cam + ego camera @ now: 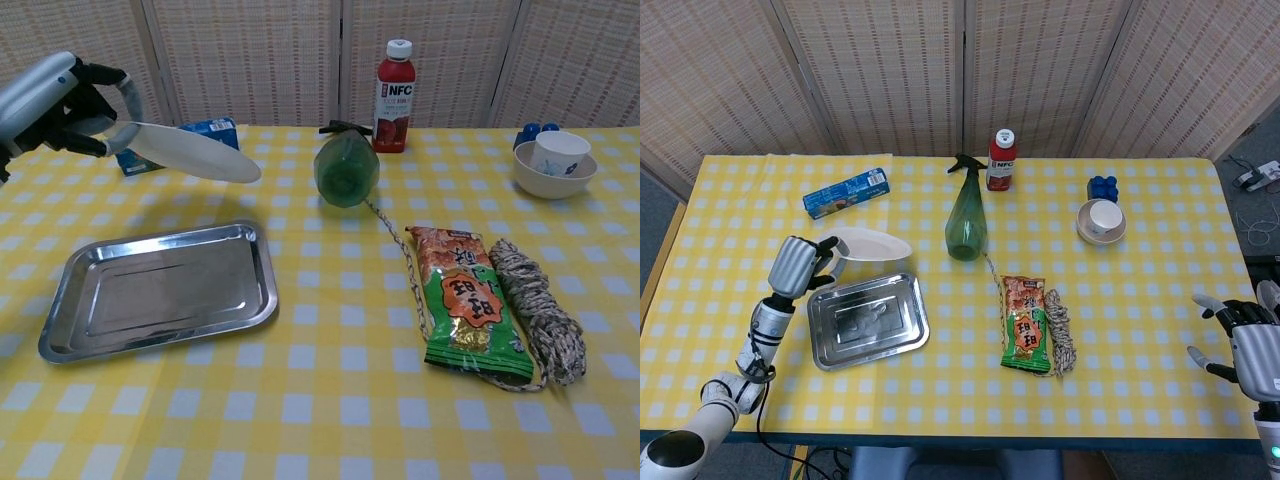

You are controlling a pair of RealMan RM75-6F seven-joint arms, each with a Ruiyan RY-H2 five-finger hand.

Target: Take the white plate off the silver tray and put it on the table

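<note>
While my left hand (798, 266) gripped the white plate (870, 244) by its left rim, the plate hung in the air, off the silver tray (867, 319) and slightly beyond its far edge. In the chest view the plate (195, 153) was tilted, its free edge dipping toward the right, with the hand's (55, 95) fingers (100, 75) curled over the rim. The tray (160, 290) lay flat on the yellow checked table (1140, 290) with nothing in it, and I could see the plate's shadow falling near its far edge.

My right hand (1252, 345) sat at the near right corner of the table, fingers spread apart and holding nothing.

Beyond the plate lay a blue snack box (845, 192), partly hidden behind the plate in the chest view. To the right of the plate stood a green spray bottle (965, 225), and behind it a red juice bottle (1001, 160) with a white cap. Nearer to me, a green and orange snack packet (1026, 323) lay just beside a bundle of rope (1059, 331), whose loose end ran up toward the spray bottle. Further right, a white cup in a bowl (1101, 220) sat with a small blue object (1102, 186) just behind it.
</note>
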